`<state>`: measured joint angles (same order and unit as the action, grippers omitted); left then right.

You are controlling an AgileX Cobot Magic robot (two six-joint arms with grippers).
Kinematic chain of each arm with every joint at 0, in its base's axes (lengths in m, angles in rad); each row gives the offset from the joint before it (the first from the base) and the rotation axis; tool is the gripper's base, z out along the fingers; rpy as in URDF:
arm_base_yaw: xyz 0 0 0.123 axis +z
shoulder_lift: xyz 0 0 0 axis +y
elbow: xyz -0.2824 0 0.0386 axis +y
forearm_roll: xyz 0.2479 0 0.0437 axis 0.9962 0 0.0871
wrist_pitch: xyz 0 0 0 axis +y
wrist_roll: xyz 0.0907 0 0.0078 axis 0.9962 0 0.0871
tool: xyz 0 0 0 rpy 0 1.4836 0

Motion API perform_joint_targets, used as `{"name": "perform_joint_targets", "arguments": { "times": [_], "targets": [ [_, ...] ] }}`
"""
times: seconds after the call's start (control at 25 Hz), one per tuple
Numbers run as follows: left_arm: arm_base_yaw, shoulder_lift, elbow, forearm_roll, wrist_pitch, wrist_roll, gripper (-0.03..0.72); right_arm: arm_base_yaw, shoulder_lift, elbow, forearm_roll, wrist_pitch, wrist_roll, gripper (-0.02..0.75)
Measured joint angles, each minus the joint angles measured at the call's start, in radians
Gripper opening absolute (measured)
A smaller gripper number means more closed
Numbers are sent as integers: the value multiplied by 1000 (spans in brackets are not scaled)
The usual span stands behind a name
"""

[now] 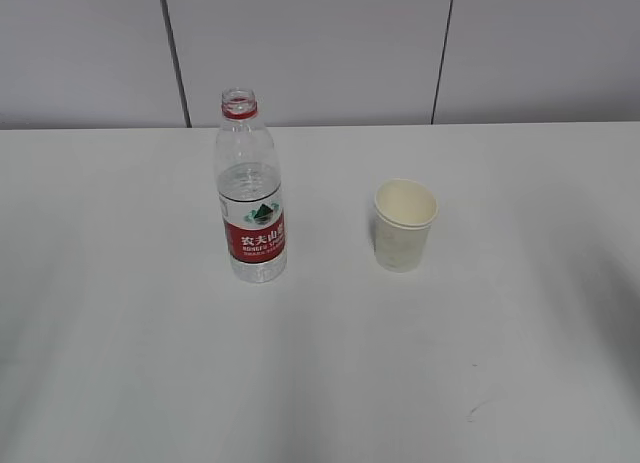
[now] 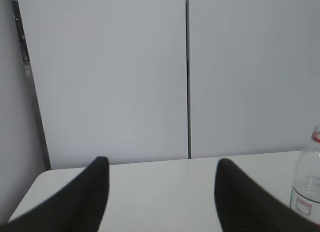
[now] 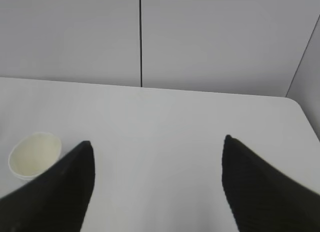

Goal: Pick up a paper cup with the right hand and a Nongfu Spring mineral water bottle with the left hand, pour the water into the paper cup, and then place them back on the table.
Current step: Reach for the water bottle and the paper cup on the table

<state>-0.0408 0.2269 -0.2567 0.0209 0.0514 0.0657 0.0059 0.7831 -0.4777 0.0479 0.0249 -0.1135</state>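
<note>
Nongfu Spring mineral water bottle (image 1: 251,188) stands upright on the table (image 1: 120,363), left of centre in the exterior view, cap off, red neck ring showing, water (image 1: 246,183) filling it to roughly the shoulder above the red-and-white label. Paper cup (image 1: 404,224) stands upright to the bottle's right, well apart from it, mouth up, inside looks empty as far as can be told. Small dark scuff mark (image 1: 476,407) on the tabletop near the front right. Neither arm shows in the exterior view. Left wrist view: left hand (image 2: 162,194) hangs over the table's left part, jaws spread apart with nothing between them, only bare tabletop and grey wall panels (image 2: 105,71) behind; the bottle sits at the far right edge of that view, beside the right finger, not touching. Right wrist view: right hand (image 3: 157,177) jaws wide apart, released, nothing gripped; the cup sits at lower left just beside the left finger (image 3: 60,192), outside the gap, contact cannot be told; table's rounded far corner visible at right
</note>
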Motion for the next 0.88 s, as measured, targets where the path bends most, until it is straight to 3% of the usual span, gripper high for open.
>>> {"name": "perform_joint_targets", "arguments": {
  "times": [0.88],
  "targets": [
    [0,356,0,0,-268,0,423,0,267,0,-118,-301,0,587]
  ]
}}
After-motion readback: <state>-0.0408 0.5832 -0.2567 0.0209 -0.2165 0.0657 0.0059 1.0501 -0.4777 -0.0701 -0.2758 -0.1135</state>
